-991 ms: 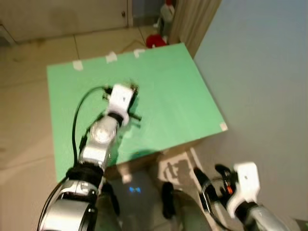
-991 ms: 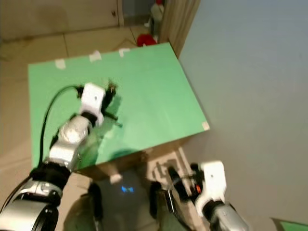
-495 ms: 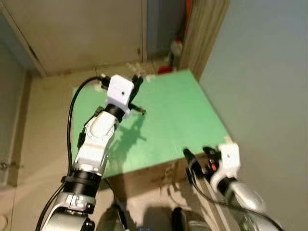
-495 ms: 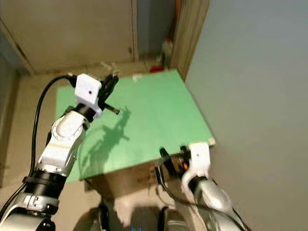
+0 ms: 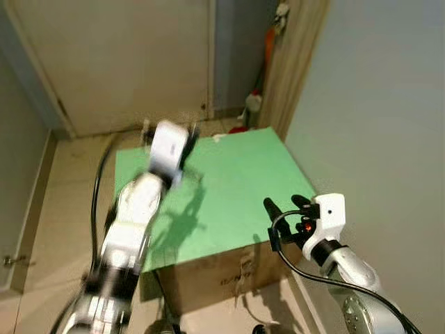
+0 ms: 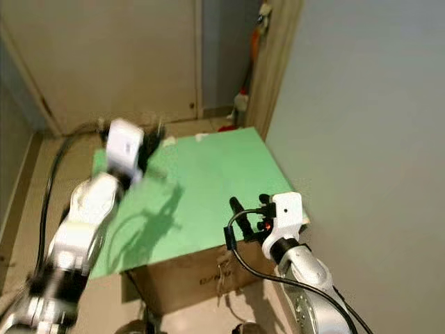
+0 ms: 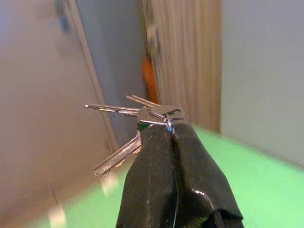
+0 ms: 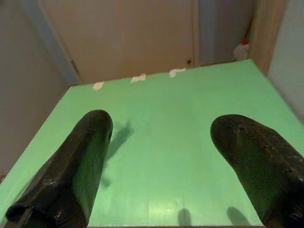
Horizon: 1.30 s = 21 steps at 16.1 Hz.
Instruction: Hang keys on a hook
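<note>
Metal keys (image 7: 142, 114) sit pinched at the tip of my left gripper (image 7: 170, 135), raised above the green table (image 5: 236, 174). My right gripper (image 8: 175, 156) hangs wide open. I'd keep the ring exposed and squeeze firmly while finding a hook.

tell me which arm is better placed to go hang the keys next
Left. The left claw is already shut on the keys and raised above the green table. The right claw is open with nothing between its fingers, raised near the table's front edge.

Shiny metal keys (image 7: 142, 111); glossy black rubbery left gripper (image 7: 172, 137); matt green tabletop (image 8: 190, 142); wood-grain panel (image 7: 190, 57).
</note>
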{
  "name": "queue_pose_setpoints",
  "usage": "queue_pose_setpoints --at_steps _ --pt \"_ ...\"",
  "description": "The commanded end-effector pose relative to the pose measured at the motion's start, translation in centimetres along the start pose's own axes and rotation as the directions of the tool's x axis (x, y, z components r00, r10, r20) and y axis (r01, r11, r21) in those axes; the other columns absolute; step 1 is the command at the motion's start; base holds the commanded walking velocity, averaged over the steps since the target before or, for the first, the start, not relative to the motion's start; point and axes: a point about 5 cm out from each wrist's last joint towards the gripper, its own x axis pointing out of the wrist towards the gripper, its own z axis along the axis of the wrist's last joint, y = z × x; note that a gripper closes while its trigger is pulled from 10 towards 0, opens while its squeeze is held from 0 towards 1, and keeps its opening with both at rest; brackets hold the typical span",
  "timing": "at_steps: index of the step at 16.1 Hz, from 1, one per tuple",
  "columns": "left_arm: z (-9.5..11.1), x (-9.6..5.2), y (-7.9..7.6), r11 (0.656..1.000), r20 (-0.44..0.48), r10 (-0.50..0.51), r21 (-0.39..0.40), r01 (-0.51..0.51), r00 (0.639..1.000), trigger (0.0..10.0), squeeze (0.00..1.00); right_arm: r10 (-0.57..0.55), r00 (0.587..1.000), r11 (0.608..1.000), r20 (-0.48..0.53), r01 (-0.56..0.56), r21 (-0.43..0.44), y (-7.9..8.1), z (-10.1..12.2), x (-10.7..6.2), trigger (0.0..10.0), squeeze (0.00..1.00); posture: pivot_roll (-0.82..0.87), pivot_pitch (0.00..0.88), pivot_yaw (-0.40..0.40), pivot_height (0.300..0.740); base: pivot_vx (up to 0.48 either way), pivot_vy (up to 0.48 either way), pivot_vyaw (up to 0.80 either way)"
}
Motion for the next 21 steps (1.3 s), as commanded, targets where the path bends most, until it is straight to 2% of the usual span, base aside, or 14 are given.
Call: queue_pose_setpoints --at_steps 1,3,6,7,8,9,10,11,12,13,14,15,21 --pt "-0.7 -0.5 0.4 0.998 -0.041 0.014 -0.054 -0.016 0.999 0.0 0.00 -0.023 1.000 1.000 0.003 0.023 -0.004 -0.3 -0.2 0.0 10.0 0.00 -0.11 0.000 0.002 0.740 0.000 0.000 0.00" --pt "-1.9 -2.1 -0.4 0.990 -0.093 0.014 -0.138 -0.026 0.996 0.0 0.00 -0.051 0.999 0.999 0.020 0.051 -0.006 -0.5 -0.2 -0.1 10.0 0.00 -0.10 0.000 0.003 0.740 0.000 0.000 0.00" --pt "-1.8 -3.5 -2.0 0.977 -0.077 0.015 -0.212 -0.031 0.997 0.0 0.00 -0.145 0.987 0.989 0.073 0.146 -0.003 -1.4 0.5 -0.3 10.0 0.00 -0.10 0.000 0.009 0.740 0.000 0.000 0.00" --pt "-1.7 -3.7 -2.2 0.979 -0.069 0.020 -0.199 -0.033 0.997 0.0 0.00 -0.169 0.982 0.986 0.083 0.170 0.000 -1.6 0.6 -0.4 10.0 0.00 -0.11 0.000 0.008 0.740 0.000 0.000 0.00" --pt "-1.7 -5.2 -1.8 0.995 -0.050 0.014 -0.100 -0.019 0.999 0.0 0.00 -0.219 0.971 0.975 0.095 0.220 0.002 -2.2 0.8 -1.5 10.0 0.00 -0.11 0.000 0.008 0.740 0.000 0.000 0.00" --pt "-2.7 -7.6 -1.5 1.000 -0.084 -0.014 -0.009 0.013 0.996 0.0 0.00 -0.240 0.967 0.970 0.083 0.243 -0.027 -2.4 0.2 -3.4 10.0 0.00 -0.10 0.000 0.011 0.740 0.000 0.000 0.00" --pt "-3.2 -8.6 -1.8 0.999 -0.105 -0.040 0.008 0.041 0.994 0.0 0.00 -0.245 0.967 0.968 0.075 0.248 -0.030 -2.4 -0.2 -4.3 10.0 0.00 -0.10 0.000 0.011 0.740 0.000 0.000 0.00" --pt "-3.6 -8.9 -2.2 0.999 -0.131 -0.048 0.001 0.048 0.990 0.0 0.00 -0.254 0.966 0.966 0.051 0.257 -0.040 -2.3 -1.0 -5.5 10.0 0.00 -0.11 0.000 0.011 0.740 0.000 0.000 0.00" --pt "-3.7 -8.6 -2.4 0.999 -0.136 -0.038 -0.014 0.036 0.990 0.0 0.00 -0.257 0.965 0.965 0.044 0.259 -0.043 -2.3 -1.2 -5.6 10.0 0.00 -0.11 0.000 0.011 0.740 0.000 0.000 0.00" --pt "-3.8 -7.6 -2.6 0.999 -0.138 -0.028 -0.043 0.022 0.990 0.0 0.00 -0.249 0.967 0.966 0.053 0.252 -0.058 -2.2 -1.1 -5.0 10.0 0.00 -0.12 0.000 0.012 0.740 0.000 0.000 0.00" --pt "-3.8 -7.3 -2.7 0.999 -0.140 -0.028 -0.047 0.022 0.990 0.0 0.00 -0.248 0.967 0.966 0.061 0.251 -0.065 -2.2 -1.0 -4.7 10.0 0.00 -0.12 0.000 0.012 0.740 0.000 0.000 0.00" --pt "-4.0 -6.9 -2.6 0.999 -0.149 0.004 -0.048 -0.011 0.989 10.0 0.00 -0.251 0.965 0.965 0.080 0.256 -0.064 -2.2 -0.6 -4.0 10.0 0.00 -0.12 0.000 0.022 0.740 0.000 0.000 0.00" --pt "-2.7 -4.4 -1.9 1.000 -0.108 0.018 0.003 -0.018 0.994 10.0 0.00 -0.250 0.963 0.965 0.097 0.256 -0.057 -2.1 -0.5 -2.7 10.0 0.00 -0.14 0.000 0.035 0.740 0.000 0.000 0.00"
